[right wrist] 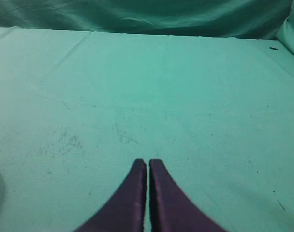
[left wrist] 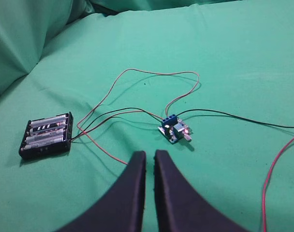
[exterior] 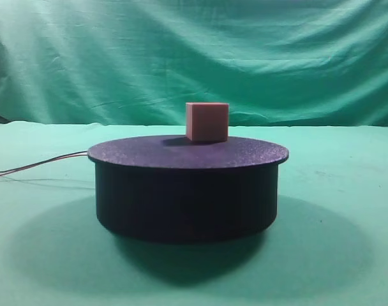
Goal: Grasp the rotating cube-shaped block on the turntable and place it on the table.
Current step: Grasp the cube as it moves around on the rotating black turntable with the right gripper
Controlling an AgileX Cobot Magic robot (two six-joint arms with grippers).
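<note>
The pink cube-shaped block (exterior: 207, 121) sits on the far part of the black turntable (exterior: 187, 191), a little right of its middle, in the exterior high view. The turntable stands on the green table (exterior: 347, 191). Neither gripper shows in that view. In the left wrist view my left gripper (left wrist: 150, 153) is shut and empty, above green cloth near a small circuit board (left wrist: 173, 129). In the right wrist view my right gripper (right wrist: 148, 162) is shut and empty above bare green cloth (right wrist: 152, 87). The block and turntable are out of both wrist views.
Thin red and black wires (exterior: 34, 167) run from the turntable's left side. In the left wrist view wires (left wrist: 137, 92) link the circuit board to a black battery holder (left wrist: 46, 135). A red wire (left wrist: 277, 169) lies at the right. A green backdrop (exterior: 194, 51) hangs behind.
</note>
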